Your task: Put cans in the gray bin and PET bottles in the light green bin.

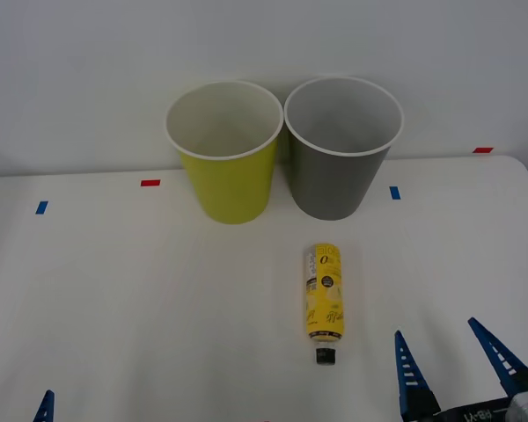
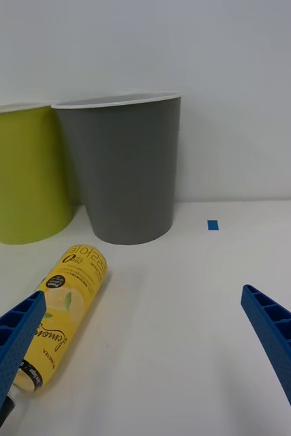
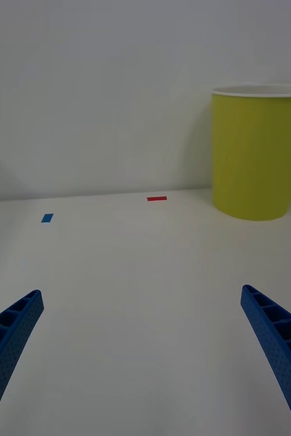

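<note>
On the table (image 1: 114, 290): two bins, one PET bottle (image 1: 325, 297); both claws released.

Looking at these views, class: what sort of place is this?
Probably a robot test bench for sorting waste: a plain white table with tape markers, a light green bin and gray bin.

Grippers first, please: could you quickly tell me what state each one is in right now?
Left gripper: open, holding nothing, high over the white table.
Right gripper: open, holding nothing, beside the small yellow-labelled plastic bottle lying flat.
</note>
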Controlling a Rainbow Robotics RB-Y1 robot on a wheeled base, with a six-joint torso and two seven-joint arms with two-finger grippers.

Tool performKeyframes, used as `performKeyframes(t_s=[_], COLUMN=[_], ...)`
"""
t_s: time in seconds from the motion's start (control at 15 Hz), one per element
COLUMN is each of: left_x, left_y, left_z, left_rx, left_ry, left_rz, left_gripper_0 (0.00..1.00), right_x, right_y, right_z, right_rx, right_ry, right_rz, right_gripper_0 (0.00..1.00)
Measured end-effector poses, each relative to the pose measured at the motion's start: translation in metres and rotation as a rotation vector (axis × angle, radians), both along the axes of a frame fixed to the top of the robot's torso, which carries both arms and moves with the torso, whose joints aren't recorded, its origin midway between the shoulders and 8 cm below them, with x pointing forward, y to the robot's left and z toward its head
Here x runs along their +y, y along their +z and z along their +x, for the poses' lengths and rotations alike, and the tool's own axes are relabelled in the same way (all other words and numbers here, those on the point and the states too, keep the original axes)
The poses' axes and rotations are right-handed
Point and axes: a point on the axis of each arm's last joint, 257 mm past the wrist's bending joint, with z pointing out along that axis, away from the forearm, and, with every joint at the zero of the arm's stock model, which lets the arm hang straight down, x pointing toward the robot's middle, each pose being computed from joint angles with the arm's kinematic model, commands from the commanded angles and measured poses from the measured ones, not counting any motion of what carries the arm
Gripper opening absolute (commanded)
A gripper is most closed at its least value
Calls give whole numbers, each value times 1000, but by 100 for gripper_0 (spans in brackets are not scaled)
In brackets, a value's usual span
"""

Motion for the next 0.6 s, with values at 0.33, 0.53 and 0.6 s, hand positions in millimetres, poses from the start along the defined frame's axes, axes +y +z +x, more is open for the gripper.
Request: performKeyframes(t_s=[0.33,0.53,0.6], left_x=[0,0,0], left_y=[0,0,0], left_z=[0,0,0], left_rx=[0,0,0], left_ry=[0,0,0], left_rz=[0,0,0], left_gripper_0=[100,100,100], right_x=[14,13,13], right_y=[10,7,8], right_z=[35,46,48], right_rx=[72,165,192], right_ry=[60,63,64], right_rz=[-30,-48,-53], right_gripper_0=[100,100,100])
